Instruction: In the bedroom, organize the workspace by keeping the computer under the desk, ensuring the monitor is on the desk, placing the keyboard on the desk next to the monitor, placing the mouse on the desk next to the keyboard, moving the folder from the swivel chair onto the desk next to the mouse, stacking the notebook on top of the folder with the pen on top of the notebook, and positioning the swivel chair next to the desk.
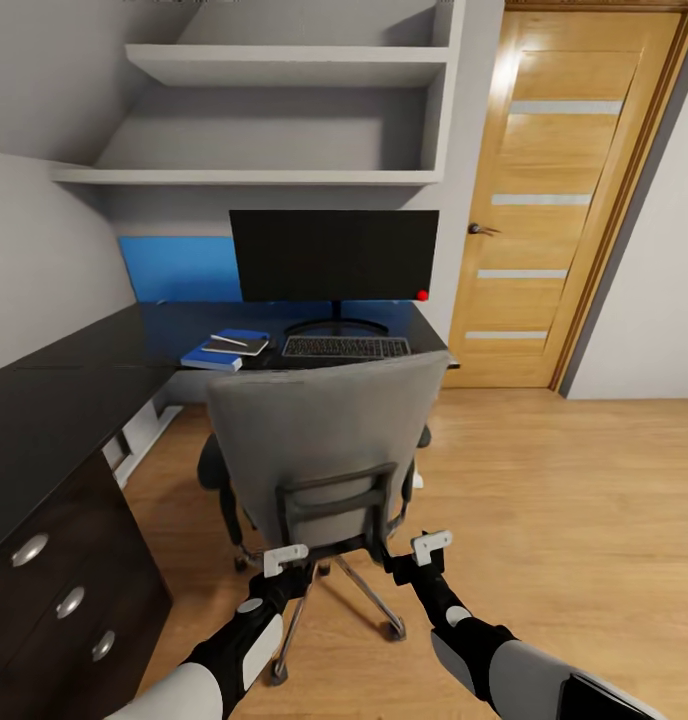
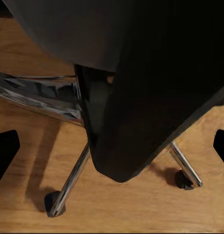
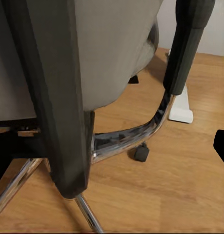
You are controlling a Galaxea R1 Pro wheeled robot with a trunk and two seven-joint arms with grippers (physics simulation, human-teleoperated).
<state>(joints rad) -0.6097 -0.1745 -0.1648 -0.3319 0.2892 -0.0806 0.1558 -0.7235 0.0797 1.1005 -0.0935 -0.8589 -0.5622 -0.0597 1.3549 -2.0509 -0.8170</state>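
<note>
The grey swivel chair (image 1: 324, 440) stands with its back to me, its seat toward the black desk (image 1: 74, 390). On the desk are the monitor (image 1: 334, 255), the keyboard (image 1: 346, 347) in front of it, and left of that the blue folder (image 1: 209, 358) with the grey notebook (image 1: 234, 345) and white pen (image 1: 229, 341) on top. My left gripper (image 1: 284, 555) and right gripper (image 1: 431, 543) are both open at the lower black frame of the chair back (image 3: 58, 97). The chair's chrome base (image 2: 68, 185) shows below. The mouse and computer are hidden.
A dark drawer unit (image 1: 54, 590) sits under the desk's near left wing. The desk's white leg foot (image 3: 182, 109) is just beyond the chair. A wooden door (image 1: 574, 200) stands at the right, wall shelves (image 1: 284, 65) hang above, and wood floor spreads right of the chair.
</note>
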